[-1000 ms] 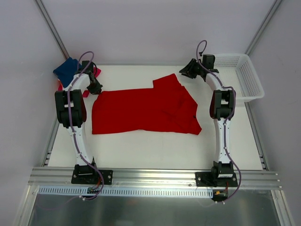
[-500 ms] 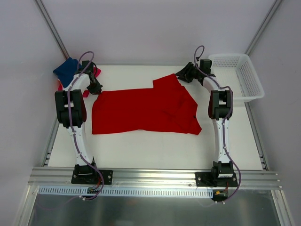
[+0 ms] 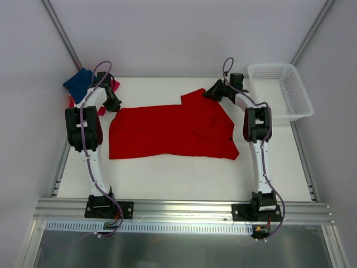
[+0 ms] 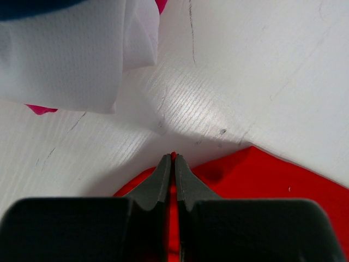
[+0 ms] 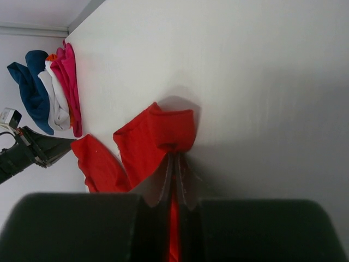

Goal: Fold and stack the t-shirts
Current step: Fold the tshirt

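The left fingers (image 4: 159, 180) pinch the far left corner of the red shirt (image 3: 167, 131). The right fingers (image 5: 161, 184) pinch its far right fold.

The left arm (image 3: 92, 164) and right arm (image 3: 262, 164) are white with bulky black joints, looping purple cables (image 3: 83, 134) and dark grey pincer fingers (image 4: 161, 181).
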`<state>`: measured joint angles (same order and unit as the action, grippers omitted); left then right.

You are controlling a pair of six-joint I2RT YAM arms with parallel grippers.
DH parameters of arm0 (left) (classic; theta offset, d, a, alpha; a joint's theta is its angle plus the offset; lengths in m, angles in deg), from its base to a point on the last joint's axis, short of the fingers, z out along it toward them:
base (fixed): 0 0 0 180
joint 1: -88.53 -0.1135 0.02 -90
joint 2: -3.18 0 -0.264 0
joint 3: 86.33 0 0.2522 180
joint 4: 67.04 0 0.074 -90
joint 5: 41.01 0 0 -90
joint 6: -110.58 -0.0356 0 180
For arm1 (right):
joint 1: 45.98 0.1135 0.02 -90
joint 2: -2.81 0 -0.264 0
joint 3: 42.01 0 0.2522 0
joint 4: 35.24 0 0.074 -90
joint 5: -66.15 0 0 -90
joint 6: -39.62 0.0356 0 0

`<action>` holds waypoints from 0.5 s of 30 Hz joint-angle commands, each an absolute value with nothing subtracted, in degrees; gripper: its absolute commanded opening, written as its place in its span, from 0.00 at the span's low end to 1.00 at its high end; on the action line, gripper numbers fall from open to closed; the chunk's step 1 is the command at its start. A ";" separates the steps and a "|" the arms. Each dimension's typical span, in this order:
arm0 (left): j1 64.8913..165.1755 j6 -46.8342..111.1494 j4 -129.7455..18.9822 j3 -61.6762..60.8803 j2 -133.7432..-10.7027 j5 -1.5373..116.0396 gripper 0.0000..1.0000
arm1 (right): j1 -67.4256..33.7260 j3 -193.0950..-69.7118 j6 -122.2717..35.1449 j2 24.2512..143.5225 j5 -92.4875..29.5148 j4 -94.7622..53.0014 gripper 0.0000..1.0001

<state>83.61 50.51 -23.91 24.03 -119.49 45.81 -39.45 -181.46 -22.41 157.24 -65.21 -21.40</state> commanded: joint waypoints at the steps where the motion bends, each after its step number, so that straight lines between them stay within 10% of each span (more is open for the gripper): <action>1: 83.52 49.49 -23.22 25.26 -118.02 46.00 0.00 | -39.47 -180.75 -22.34 154.95 -65.77 -21.04 0.00; 15: 84.14 49.32 -23.22 22.88 -112.57 45.74 0.00 | -39.30 -169.51 -27.17 143.01 -63.40 -22.71 0.00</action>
